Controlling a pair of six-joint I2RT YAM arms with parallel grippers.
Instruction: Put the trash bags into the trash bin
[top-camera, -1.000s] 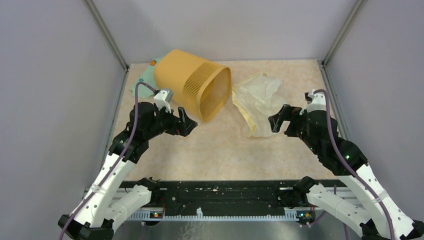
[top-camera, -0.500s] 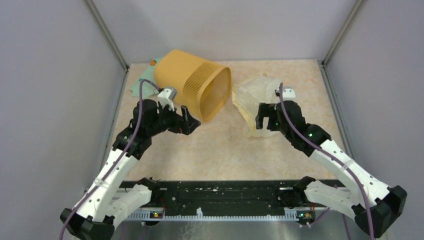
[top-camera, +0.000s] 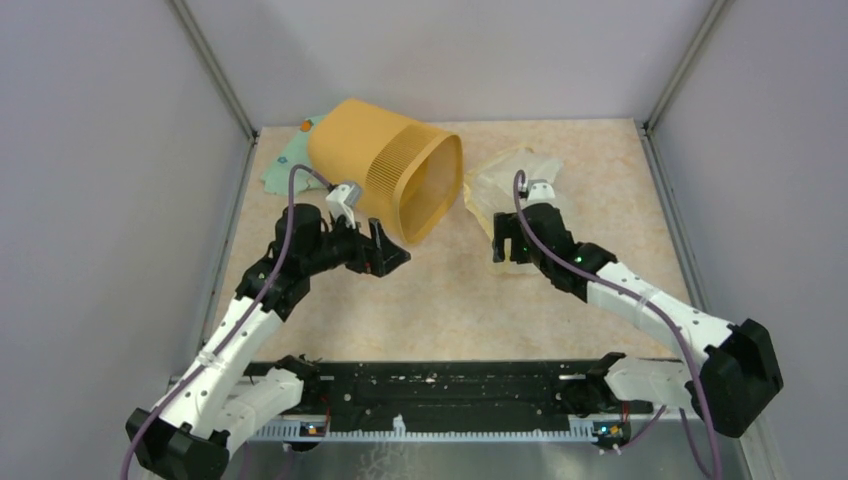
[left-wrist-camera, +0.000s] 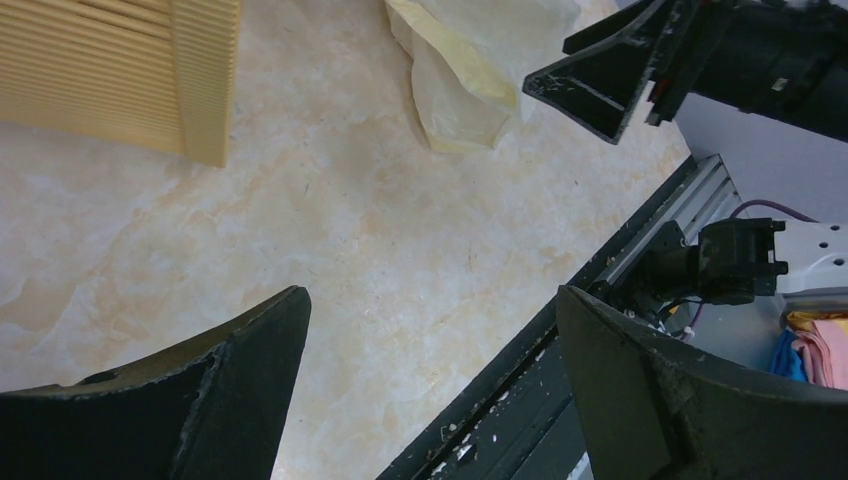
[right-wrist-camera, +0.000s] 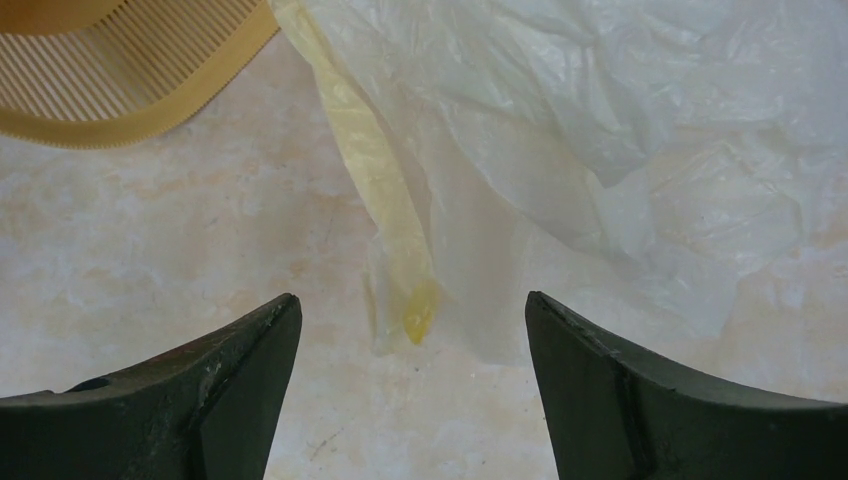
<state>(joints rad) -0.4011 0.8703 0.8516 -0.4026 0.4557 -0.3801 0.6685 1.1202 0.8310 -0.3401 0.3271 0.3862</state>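
The orange-yellow trash bin (top-camera: 385, 175) lies on its side at the back, its ribbed mouth facing right; its rim shows in the left wrist view (left-wrist-camera: 205, 75) and right wrist view (right-wrist-camera: 130, 85). The cream translucent trash bag (top-camera: 482, 192) lies crumpled on the table right of the bin mouth, seen up close in the right wrist view (right-wrist-camera: 560, 140) and at the top of the left wrist view (left-wrist-camera: 470, 70). My right gripper (top-camera: 505, 246) is open, hovering over the bag's near left corner (right-wrist-camera: 415, 305). My left gripper (top-camera: 390, 260) is open and empty, just in front of the bin's lower rim.
A mint-green patterned cloth (top-camera: 285, 160) lies behind the bin at the back left. Grey walls close the table on three sides. A black rail (top-camera: 440, 385) with the arm bases runs along the near edge; it also shows in the left wrist view (left-wrist-camera: 560, 380).
My right gripper has swung left and down from over the bag's right part to over its near corner. My left gripper has crept slightly right along the bin's rim.
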